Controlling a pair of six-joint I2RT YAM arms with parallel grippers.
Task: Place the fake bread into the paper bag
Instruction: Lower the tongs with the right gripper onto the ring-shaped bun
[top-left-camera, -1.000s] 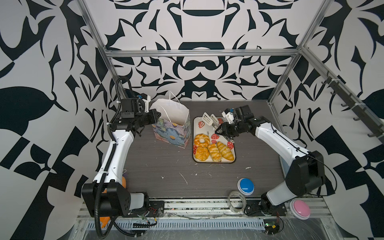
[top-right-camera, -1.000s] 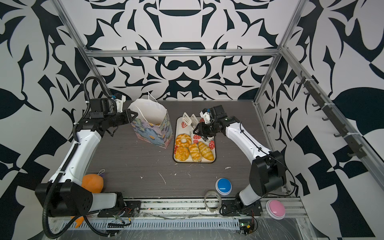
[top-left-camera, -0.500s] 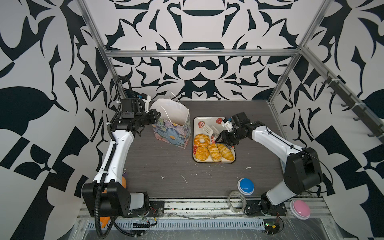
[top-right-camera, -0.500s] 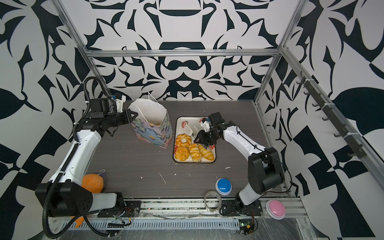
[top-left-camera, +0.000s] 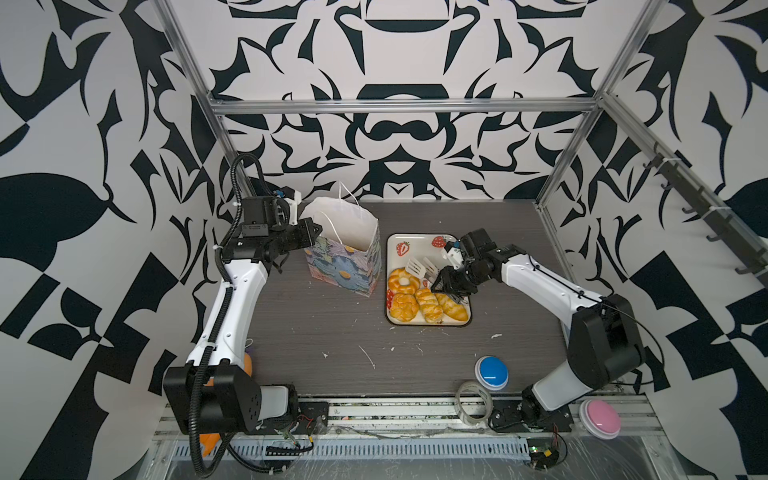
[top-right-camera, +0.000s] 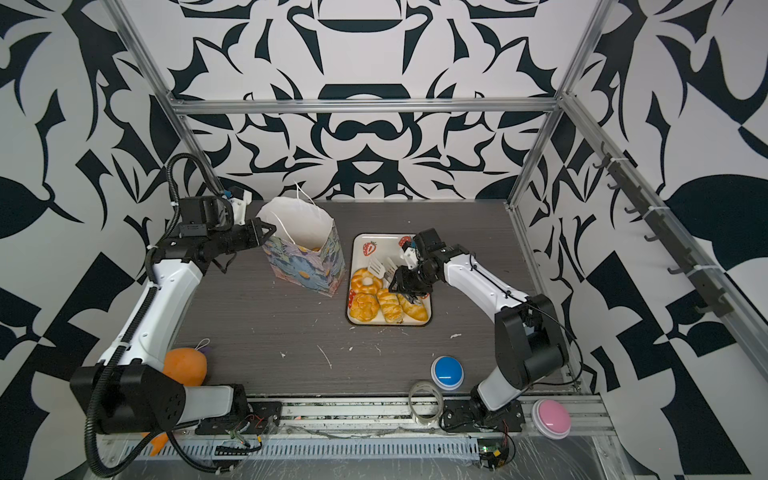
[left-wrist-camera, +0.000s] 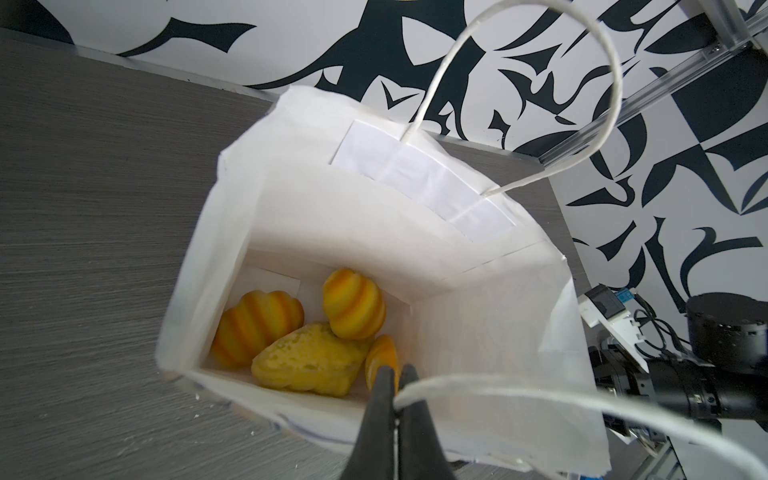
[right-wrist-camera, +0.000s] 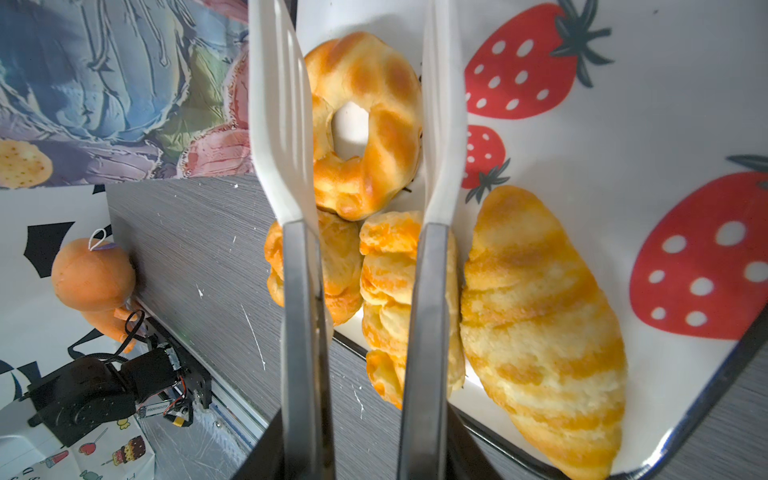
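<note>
Beneath tongs (top-left-camera: 419, 266) in right gripper (top-left-camera: 449, 286): fake bread (top-left-camera: 427, 304); left gripper (top-left-camera: 312, 230) pinching paper bag (top-left-camera: 345, 268).

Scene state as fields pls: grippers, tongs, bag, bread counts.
left gripper: shut on cord handle of paper bag
right gripper: shut on tongs
tongs: tips apart near ring pastry, gripping nothing
paper bag: upright, open, beside tray
in bag: four bread pieces visible
on tray: ring pastry, round bun, braided loaf, croissant
</note>
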